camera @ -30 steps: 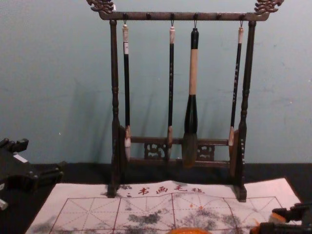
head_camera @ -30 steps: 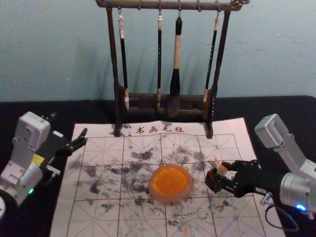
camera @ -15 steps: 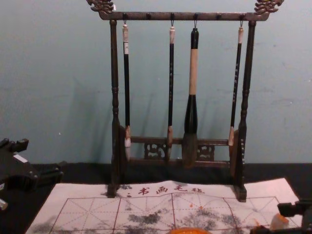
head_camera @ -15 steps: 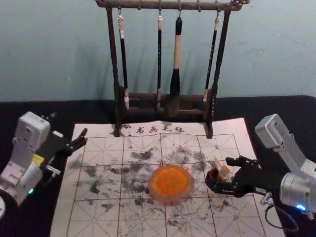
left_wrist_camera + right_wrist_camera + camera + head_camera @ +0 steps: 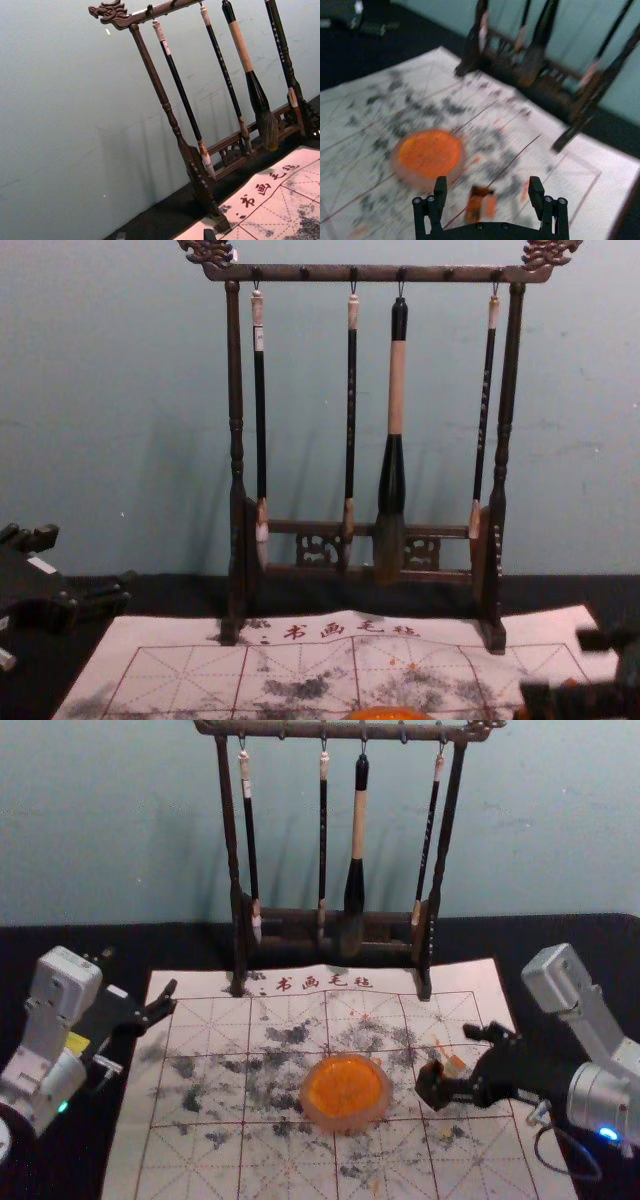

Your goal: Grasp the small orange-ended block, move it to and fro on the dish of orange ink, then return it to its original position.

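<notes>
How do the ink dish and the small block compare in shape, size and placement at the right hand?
The ink dish is round; the small block is boxy. The dish is far wider than the block. In the right wrist view, the block shows between the open fingers of the right hand, the dish off to one side. Both show orange.

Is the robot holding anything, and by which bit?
Nothing is held. The right tool is open, with gaps either side of the small block. The left tool is open and empty too.
</notes>
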Tool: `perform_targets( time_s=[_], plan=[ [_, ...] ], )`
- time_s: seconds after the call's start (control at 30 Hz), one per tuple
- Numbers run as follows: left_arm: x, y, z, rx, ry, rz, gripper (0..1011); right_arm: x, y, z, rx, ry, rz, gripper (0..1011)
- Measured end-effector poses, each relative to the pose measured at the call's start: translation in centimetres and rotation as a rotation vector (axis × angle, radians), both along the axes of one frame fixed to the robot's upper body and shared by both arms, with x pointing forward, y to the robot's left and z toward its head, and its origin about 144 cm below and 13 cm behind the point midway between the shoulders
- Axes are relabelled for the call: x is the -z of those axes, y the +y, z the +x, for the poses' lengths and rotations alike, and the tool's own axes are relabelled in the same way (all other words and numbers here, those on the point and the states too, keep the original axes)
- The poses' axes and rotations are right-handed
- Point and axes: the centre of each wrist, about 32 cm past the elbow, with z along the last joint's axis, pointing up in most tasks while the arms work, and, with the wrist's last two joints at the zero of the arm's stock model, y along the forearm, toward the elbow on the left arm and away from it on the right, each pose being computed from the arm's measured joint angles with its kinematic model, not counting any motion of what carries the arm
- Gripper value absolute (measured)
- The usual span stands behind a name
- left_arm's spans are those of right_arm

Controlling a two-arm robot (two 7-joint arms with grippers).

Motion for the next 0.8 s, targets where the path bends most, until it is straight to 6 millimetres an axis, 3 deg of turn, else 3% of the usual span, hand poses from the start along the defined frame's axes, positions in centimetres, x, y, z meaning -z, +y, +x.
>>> perform_targets(
  time_s=[0.4, 0.8],
  plan=[
    [0.0, 0.0, 0.0, 0.0, 0.0, 0.0, 1001, -0.5, -0.4, -0.6, 0.184, -0.286, 0.065, 1002],
    [0.0, 0.0, 0.0, 0.0, 0.0, 0.0, 1001, 4.7, 0.1, -2.4, 0.342, -0.367, -0.09, 1002]
  ],
)
